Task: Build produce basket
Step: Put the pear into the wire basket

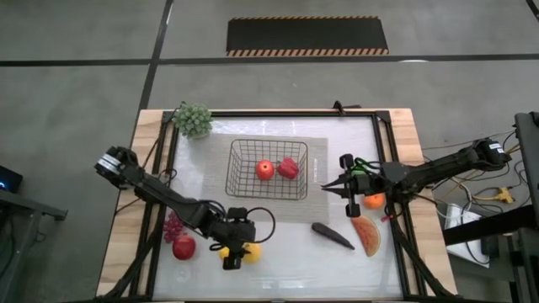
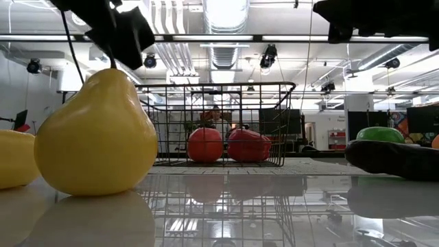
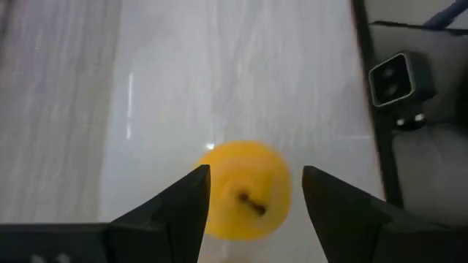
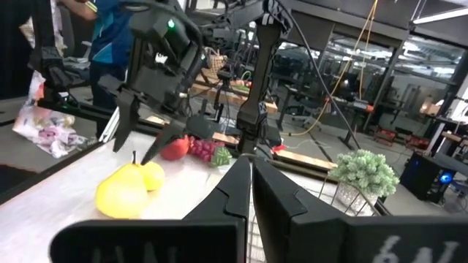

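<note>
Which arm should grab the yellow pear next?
Left, probably. Its open pincer hangs right above the pear, one finger on each side. The right pincer is shut, over by the basket.

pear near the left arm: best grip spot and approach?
Take the pear from straight above, fingers closing across its narrow upper body just below the stem. It stands upright, stem up, and the open left gripper already straddles it.

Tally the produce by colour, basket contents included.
Red: 3 — apple, pepper, apple
Yellow: 2 — pear, lemon
Orange: 1
Green: 1
Purple eggplant: 1
Watermelon slice: 1
Grapes: 1
Total: 10
</note>
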